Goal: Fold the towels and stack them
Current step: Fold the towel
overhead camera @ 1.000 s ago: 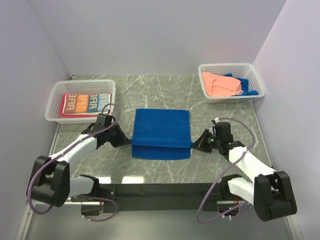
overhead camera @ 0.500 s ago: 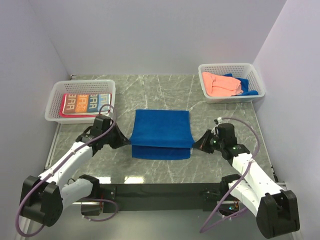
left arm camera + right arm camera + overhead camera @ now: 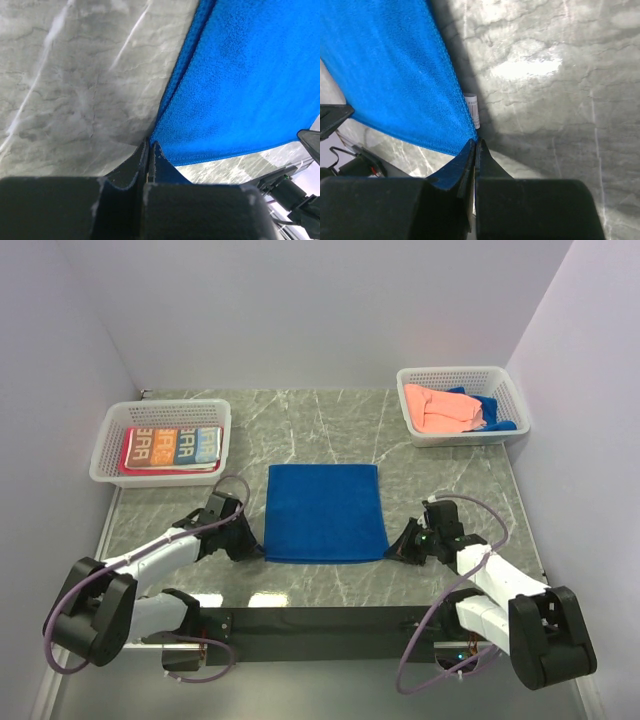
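Blue towel (image 3: 325, 512) drawn nearer, its pinched corners hidden.

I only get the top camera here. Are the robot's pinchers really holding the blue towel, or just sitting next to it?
Observer: The left wrist camera shows the left gripper shut on a corner of the blue towel.
Operator: And the other one?
Observer: The right wrist camera shows the right gripper shut on its corner too.
Operator: Anything I can't see from up here?
Observer: A small white tag sticks out by that corner, lying on the table.
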`<state>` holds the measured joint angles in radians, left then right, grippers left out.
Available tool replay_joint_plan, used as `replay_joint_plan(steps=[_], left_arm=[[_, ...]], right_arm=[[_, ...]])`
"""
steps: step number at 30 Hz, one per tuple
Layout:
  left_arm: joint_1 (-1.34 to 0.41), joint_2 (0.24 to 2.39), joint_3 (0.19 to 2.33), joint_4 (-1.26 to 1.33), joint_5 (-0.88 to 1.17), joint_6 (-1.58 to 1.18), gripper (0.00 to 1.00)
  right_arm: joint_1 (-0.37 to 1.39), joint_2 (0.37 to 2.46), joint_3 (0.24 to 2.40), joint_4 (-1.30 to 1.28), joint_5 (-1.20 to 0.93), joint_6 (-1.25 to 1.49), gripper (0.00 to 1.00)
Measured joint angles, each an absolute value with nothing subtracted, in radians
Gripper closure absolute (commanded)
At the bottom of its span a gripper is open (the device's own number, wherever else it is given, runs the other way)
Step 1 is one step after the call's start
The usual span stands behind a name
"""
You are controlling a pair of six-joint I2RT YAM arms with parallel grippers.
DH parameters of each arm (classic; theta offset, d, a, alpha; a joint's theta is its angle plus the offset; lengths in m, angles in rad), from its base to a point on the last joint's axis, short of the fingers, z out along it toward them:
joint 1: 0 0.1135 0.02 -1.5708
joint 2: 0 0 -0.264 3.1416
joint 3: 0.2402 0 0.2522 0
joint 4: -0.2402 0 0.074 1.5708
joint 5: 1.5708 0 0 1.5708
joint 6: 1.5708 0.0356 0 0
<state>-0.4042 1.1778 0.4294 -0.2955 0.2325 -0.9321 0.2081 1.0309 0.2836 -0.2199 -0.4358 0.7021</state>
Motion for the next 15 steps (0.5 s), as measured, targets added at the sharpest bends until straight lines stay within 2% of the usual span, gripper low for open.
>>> replay_joint_plan(steps=[3, 6, 9, 12, 13, 15], left_arm=[[-0.421, 1.174, 0.428, -0.288, 0.215, -0.941, 0.96], [-0.435, 1.146, 0.411, -0.284, 0.201, -0.950, 0.91], [-0.448, 1.103, 0.390, -0.302, 0.185, -0.962, 0.76], [-0.462, 1.045, 0.382, -0.337, 0.173, -0.979, 0.51], [-0.468, 1.028, 0.382, -0.352, 0.166, -0.984, 0.38], [-0.479, 0.969, 0.382, -0.394, 0.155, -0.999, 0.34]], right_arm=[[0.208, 1.032, 0.274, -0.208, -0.429, 0.703, 0.94], [0.212, 1.031, 0.273, -0.206, -0.426, 0.711, 0.83], [0.223, 1.021, 0.274, -0.206, -0.422, 0.720, 0.67], [0.250, 0.983, 0.278, -0.222, -0.396, 0.720, 0.54], [0.263, 0.963, 0.283, -0.244, -0.377, 0.717, 0.53], [0.288, 0.915, 0.300, -0.300, -0.337, 0.710, 0.53]])
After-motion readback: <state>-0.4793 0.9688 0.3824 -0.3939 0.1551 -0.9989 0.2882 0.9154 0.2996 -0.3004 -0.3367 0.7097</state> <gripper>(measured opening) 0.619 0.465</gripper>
